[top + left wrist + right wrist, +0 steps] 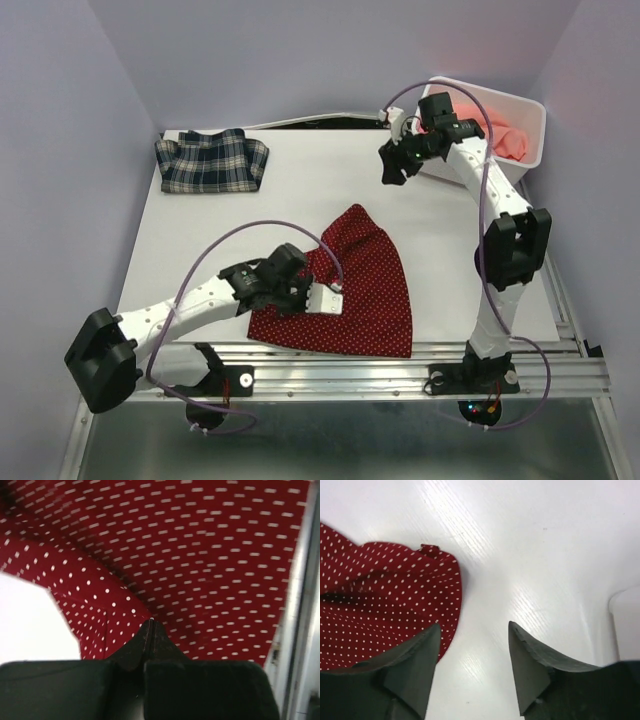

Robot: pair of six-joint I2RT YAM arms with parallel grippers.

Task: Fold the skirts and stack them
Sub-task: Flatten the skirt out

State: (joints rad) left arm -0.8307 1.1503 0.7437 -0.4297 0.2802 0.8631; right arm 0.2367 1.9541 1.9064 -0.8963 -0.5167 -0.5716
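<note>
Fingers pressed together, the left gripper point(151, 624) pinches the left edge of the dark red, white-dotted cloth skirt point(372, 275), which lies near the front of the white tabletop point(300, 180). The right gripper point(474, 626) hangs wide open and empty above the tabletop, beyond the skirt's far tip.

The left arm point(180, 310) lies low, reaching inward, the left gripper point(151, 624) pinching the red skirt point(210, 555). The right arm point(500, 205) stands tall, elbow bent, the right gripper point(472, 627) with fingers spread.
</note>
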